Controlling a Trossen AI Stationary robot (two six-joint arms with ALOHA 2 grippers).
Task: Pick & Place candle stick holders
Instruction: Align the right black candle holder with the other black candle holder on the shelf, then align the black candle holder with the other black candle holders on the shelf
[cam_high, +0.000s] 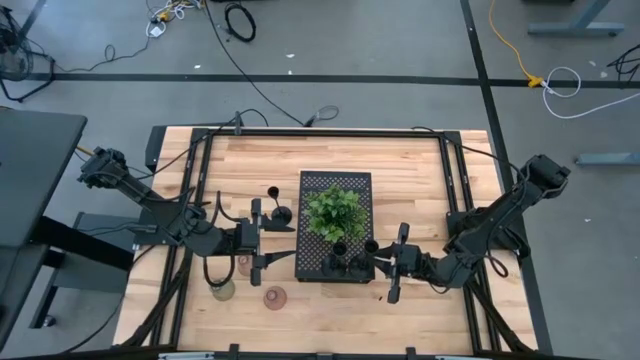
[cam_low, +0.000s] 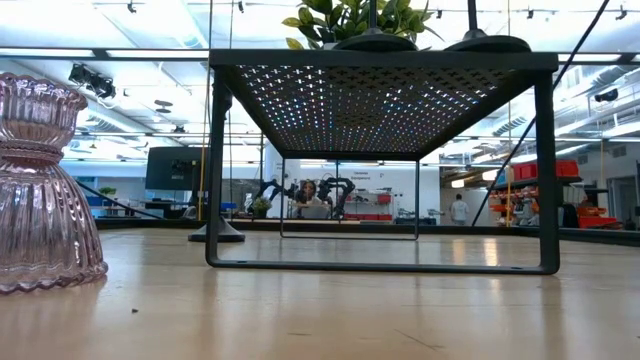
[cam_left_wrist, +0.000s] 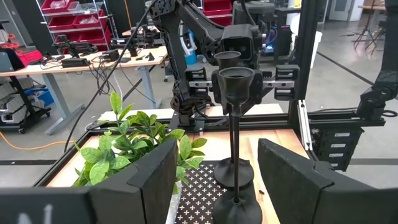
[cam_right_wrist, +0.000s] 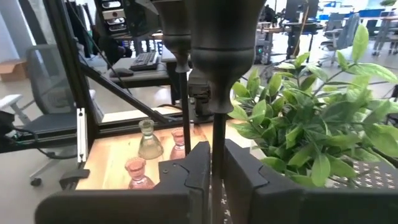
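Four candle stick holders remain on the bare table: one black holder (cam_high: 272, 190) beyond the open, empty left gripper (cam_high: 262, 235), three squat ones (cam_high: 274, 297) behind it. Two black holders (cam_high: 340, 249) stand on the tray (cam_high: 312, 262); the right gripper (cam_high: 391, 264) has its fingers close around the stem of one (cam_right_wrist: 217, 93), release apparently under way.

I'm working in a robotics lab: grey floor taped with black lines (cam_high: 478, 60) and strewn with cables (cam_high: 240, 20), red parts bins (cam_left_wrist: 59, 18) on shelving, cluttered workbenches (cam_left_wrist: 81, 62), more robot arms (cam_low: 335, 190) across the open hall.
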